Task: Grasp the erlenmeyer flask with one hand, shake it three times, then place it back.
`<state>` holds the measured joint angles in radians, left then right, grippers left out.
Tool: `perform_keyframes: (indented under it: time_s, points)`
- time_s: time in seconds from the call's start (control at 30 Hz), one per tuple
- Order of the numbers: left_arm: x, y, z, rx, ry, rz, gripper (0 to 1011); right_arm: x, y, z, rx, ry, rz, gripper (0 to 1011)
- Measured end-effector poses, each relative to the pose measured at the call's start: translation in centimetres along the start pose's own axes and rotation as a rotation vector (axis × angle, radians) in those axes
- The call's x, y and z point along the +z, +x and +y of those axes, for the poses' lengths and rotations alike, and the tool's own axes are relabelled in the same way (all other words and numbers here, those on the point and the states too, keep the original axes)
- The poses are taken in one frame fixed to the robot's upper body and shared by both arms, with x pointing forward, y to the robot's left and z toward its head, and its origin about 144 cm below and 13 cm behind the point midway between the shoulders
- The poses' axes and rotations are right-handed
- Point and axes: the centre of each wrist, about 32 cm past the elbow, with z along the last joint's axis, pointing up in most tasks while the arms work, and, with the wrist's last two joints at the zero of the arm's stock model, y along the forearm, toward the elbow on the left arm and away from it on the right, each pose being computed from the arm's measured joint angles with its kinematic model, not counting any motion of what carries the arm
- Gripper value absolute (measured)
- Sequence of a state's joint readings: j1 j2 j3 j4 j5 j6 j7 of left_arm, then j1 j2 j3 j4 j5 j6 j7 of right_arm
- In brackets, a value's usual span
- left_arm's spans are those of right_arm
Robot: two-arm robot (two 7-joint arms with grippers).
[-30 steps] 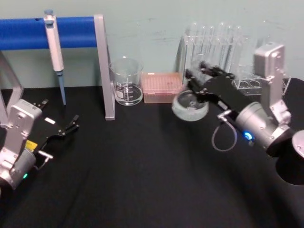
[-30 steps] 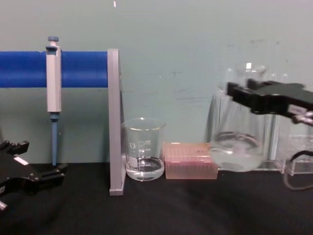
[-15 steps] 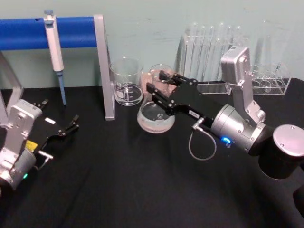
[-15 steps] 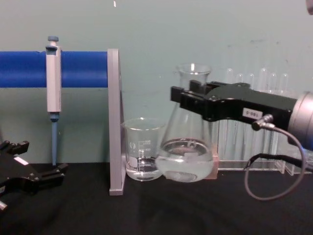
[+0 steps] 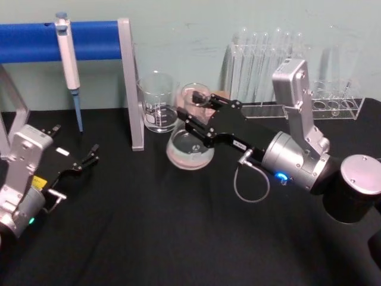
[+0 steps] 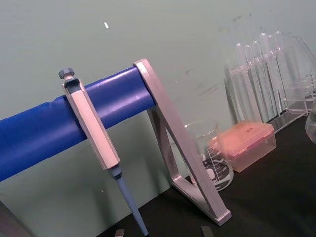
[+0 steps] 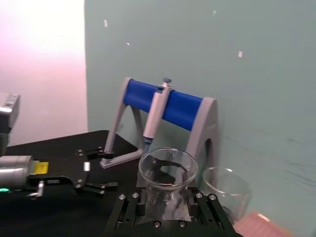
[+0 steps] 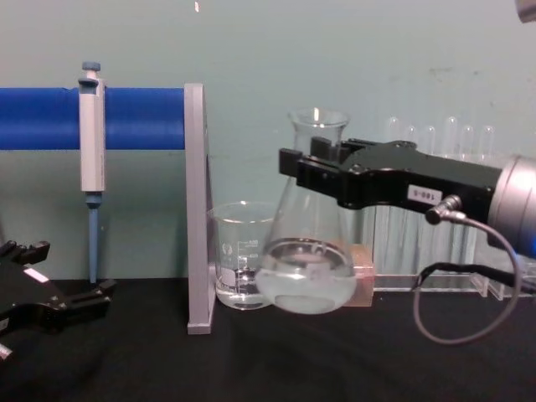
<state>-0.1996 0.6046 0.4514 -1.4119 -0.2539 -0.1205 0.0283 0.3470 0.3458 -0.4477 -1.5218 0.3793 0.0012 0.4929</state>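
My right pincer point(image 8: 311, 167) was clamped on the neck of the clear glass conical flask point(image 8: 306, 280), its base hanging below, seemingly just off the black tabletop point(image 8: 251, 360). The shaking step looked in hand; next comes a level, gentle set-down. My left pincer point(image 5: 89, 157) lay idle, well apart.

Our right end effector point(image 5: 198, 113) reaches toward 11 o'clock, wrist level, fingers clamped on the erlenmeyer flask point(image 5: 189, 149). Our left end effector point(image 5: 72, 145) sits parked at 8 o'clock, fingers spread.

Flask point(image 8: 306, 251) just right of beaker point(image 8: 234, 255)
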Motion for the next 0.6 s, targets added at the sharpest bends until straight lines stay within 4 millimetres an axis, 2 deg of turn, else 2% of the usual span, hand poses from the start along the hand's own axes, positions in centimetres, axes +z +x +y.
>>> perform_keyframes:
  time_s: [0.33,0.6]
  points:
    - [0.0,0.0,0.0,0.0,0.0,0.0,1001,0.1,0.7,-1.6,-0.153,-0.008,-0.02,457]
    - [0.0,0.0,0.0,0.0,0.0,0.0,1001,0.4,1.7,-3.8,-0.319,-0.02,-0.03,457]
